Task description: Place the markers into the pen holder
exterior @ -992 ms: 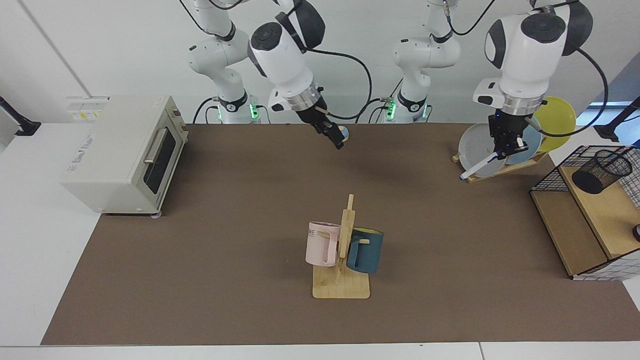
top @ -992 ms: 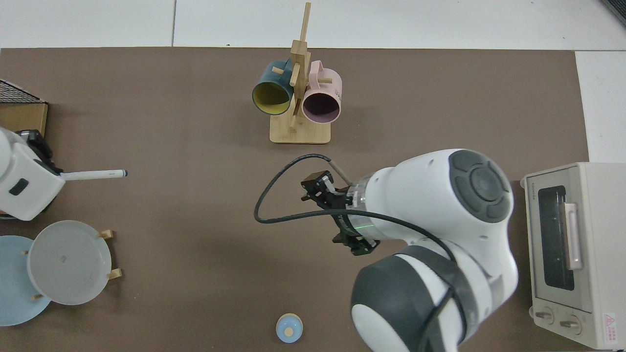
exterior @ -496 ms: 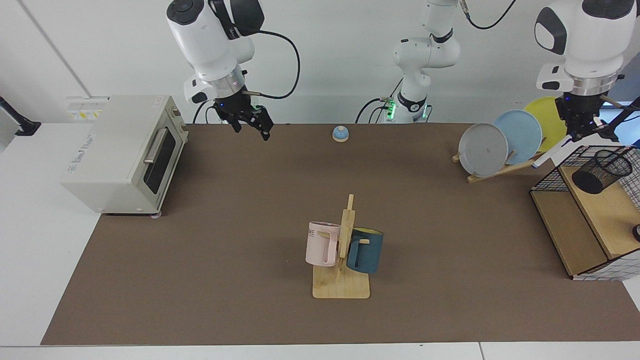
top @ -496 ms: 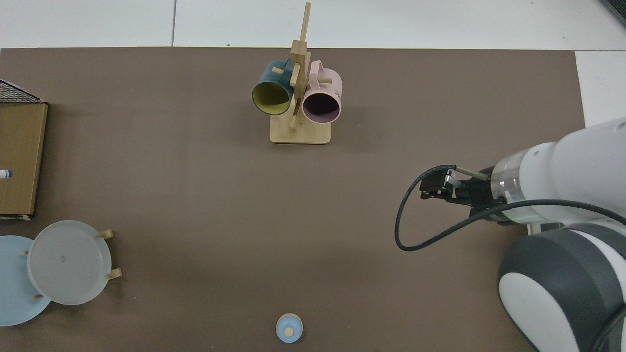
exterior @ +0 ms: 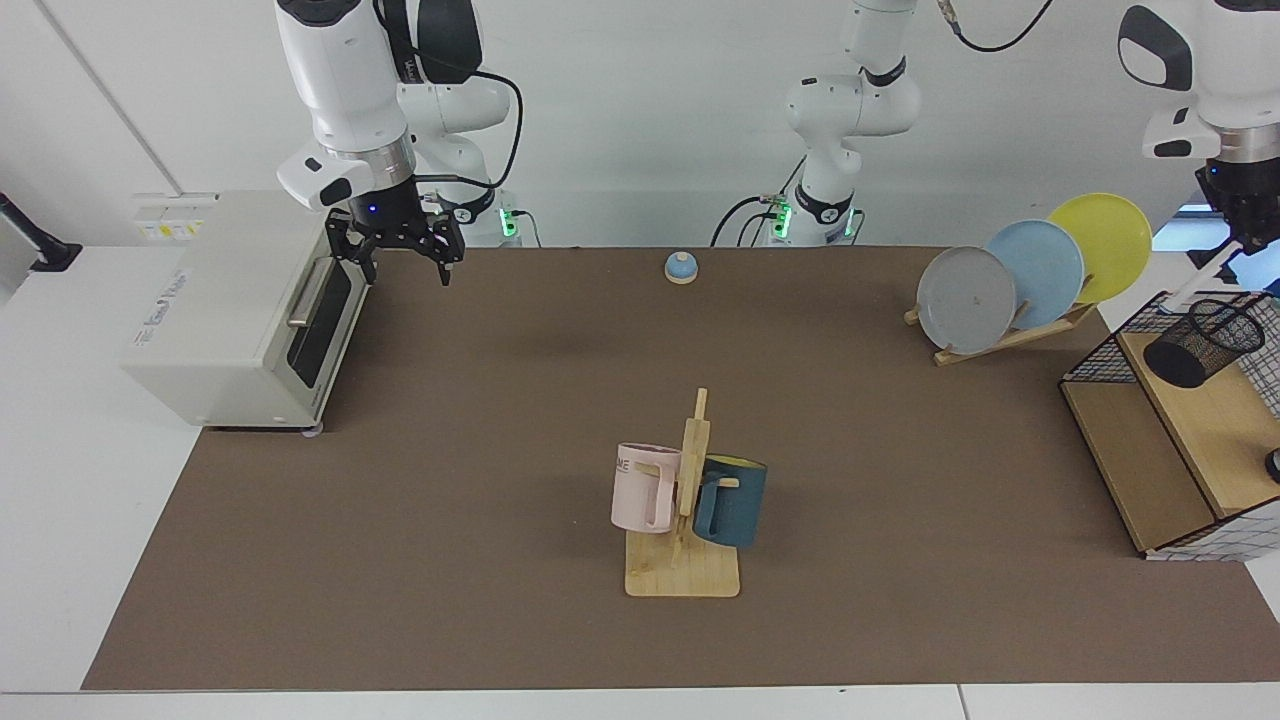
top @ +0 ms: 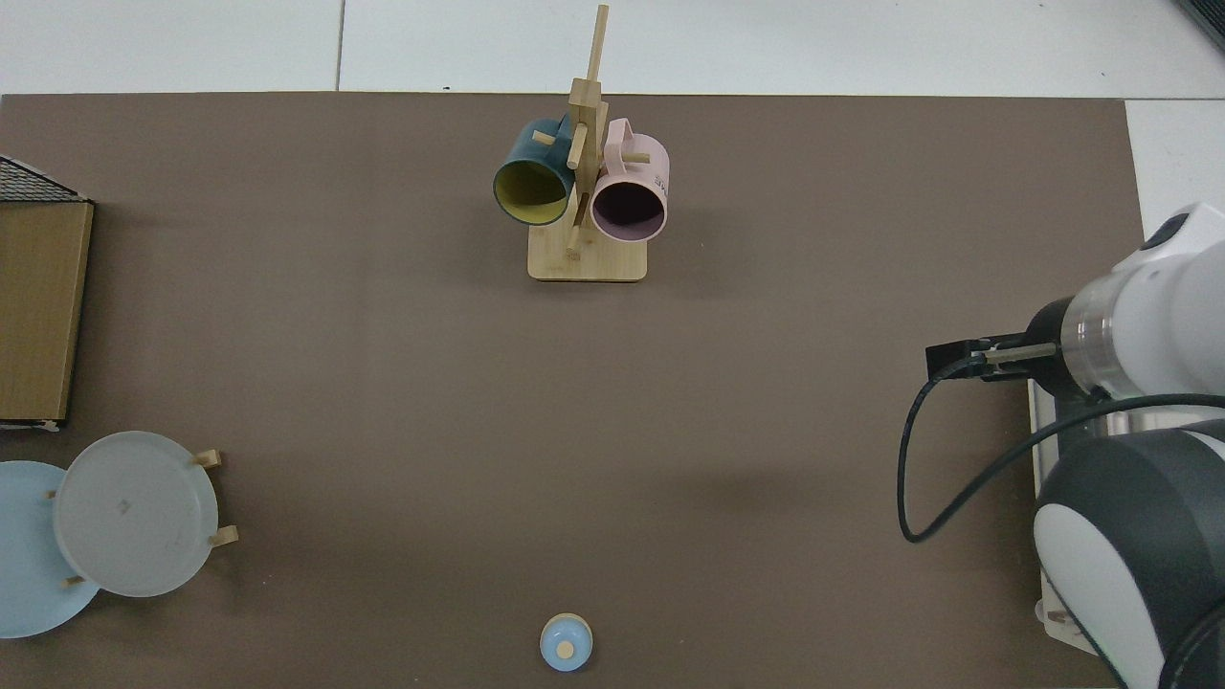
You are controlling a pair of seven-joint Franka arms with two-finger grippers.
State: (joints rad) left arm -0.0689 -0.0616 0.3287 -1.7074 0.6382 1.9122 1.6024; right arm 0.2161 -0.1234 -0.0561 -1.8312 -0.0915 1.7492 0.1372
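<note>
Currently left gripper (exterior: 1243,243) is clamped on the slim white marker (exterior: 1195,288), angled just above the small black wire-mesh pen holder (exterior: 1204,342). Suggest tilting it upright over the rim before release. Right gripper (exterior: 394,252) waits, spread, beside the toaster oven (exterior: 235,300).

matt brown mat (exterior: 500,450), wire-mesh pen holder (exterior: 1203,343) — black

A toaster oven (exterior: 250,300), mug rack (exterior: 683,540) (two mugs) and plate rack (exterior: 1010,335) stand well apart.
</note>
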